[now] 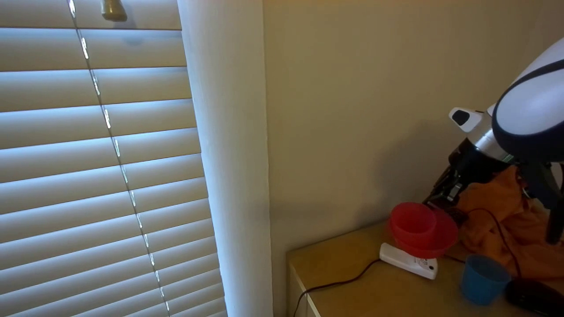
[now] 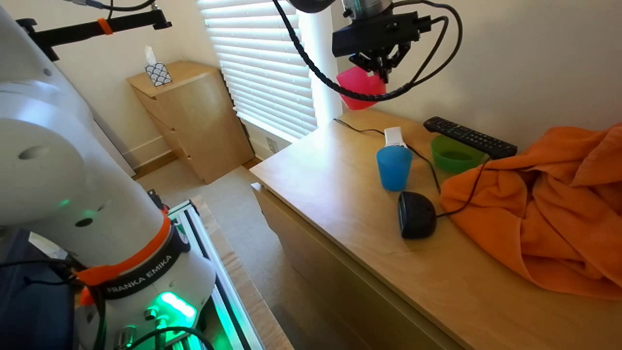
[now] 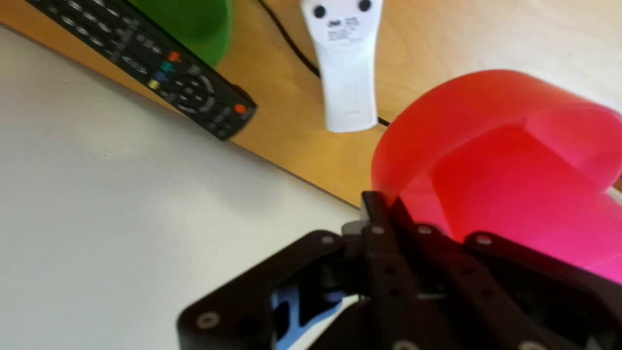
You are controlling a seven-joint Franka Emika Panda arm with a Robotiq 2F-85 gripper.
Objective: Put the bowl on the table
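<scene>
A pink-red bowl (image 1: 445, 233) is held tilted by its rim above the wooden table (image 1: 348, 299). It shows in both exterior views, near the table's window end (image 2: 357, 80), partly behind a cable. In the wrist view the bowl (image 3: 452, 116) fills the right side, its inside facing the camera. My gripper (image 3: 386, 199) is shut on the rim, one finger on each side of the wall. The gripper also shows in both exterior views (image 1: 434, 200) (image 2: 384, 78). A green bowl (image 2: 454, 155) stands on the table by the wall.
A black remote (image 2: 469, 136) rests over the green bowl's edge. A white corded device (image 3: 347, 73) lies near the held bowl. A blue cup (image 2: 394, 167), a black device (image 2: 417, 215) and an orange cloth (image 2: 549, 209) are on the table. The wall stands close behind the gripper.
</scene>
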